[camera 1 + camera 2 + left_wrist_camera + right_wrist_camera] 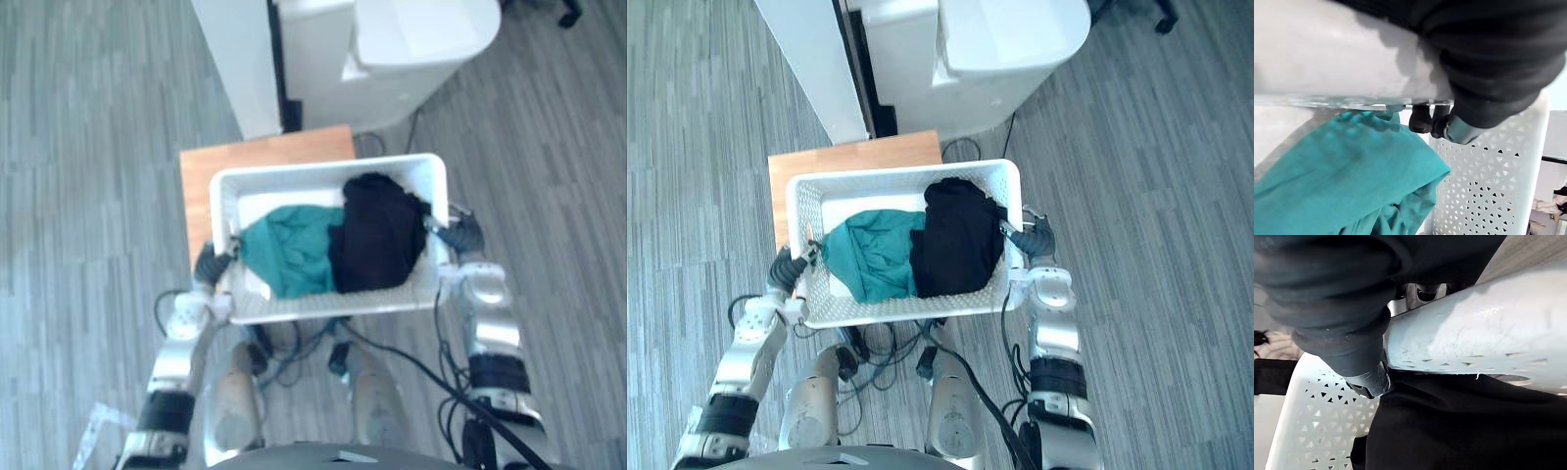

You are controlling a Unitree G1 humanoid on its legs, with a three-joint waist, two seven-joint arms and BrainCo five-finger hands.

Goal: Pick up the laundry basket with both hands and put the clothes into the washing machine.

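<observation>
Right eye view: laundry basket (902, 174) clenched between left robot hand (785, 266), right robot hand (1036, 238).

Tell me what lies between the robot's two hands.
The white laundry basket spans from left hand to right hand, each curled on a side rim; inside lie a teal garment and a black garment. The right eye view shows it.

Laundry corner, washing machine (1009, 59), grey plank floor (1176, 245)
</observation>
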